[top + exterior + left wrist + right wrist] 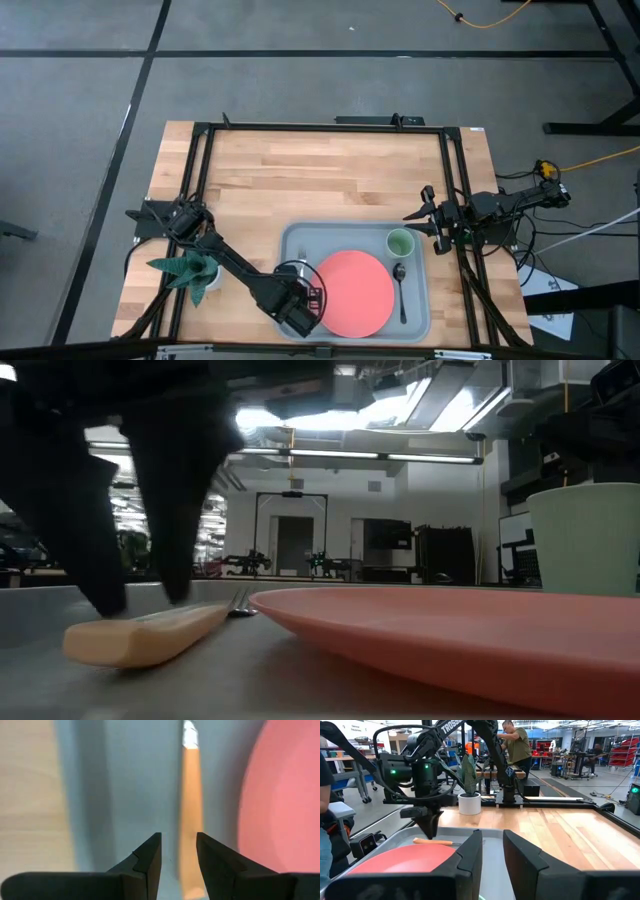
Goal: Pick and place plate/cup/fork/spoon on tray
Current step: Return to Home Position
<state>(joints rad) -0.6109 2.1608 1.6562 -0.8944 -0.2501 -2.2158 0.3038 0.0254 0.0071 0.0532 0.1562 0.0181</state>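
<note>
The grey-blue tray (pixel 292 236) lies at the table's near middle. On it lie the pink-red plate (pixel 352 292), the light-green cup (pixel 400 242) in its far right corner, and the dark spoon (pixel 401 288) to the right of the plate. The orange-handled fork (pixel 190 805) lies flat on the tray floor to the left of the plate, tines (pixel 190 735) toward the far edge. My left gripper (pixel 178 840) is open just above the fork's handle (pixel 150 635), one finger on each side. My right gripper (pixel 425 218) is open and empty at the table's right side.
A small plant in a white pot (pixel 195 272) stands left of the tray, beside my left arm. The far half of the wooden table (pixel 320 170) is bare. People stand in the room beyond the table, in the right wrist view (pixel 515 745).
</note>
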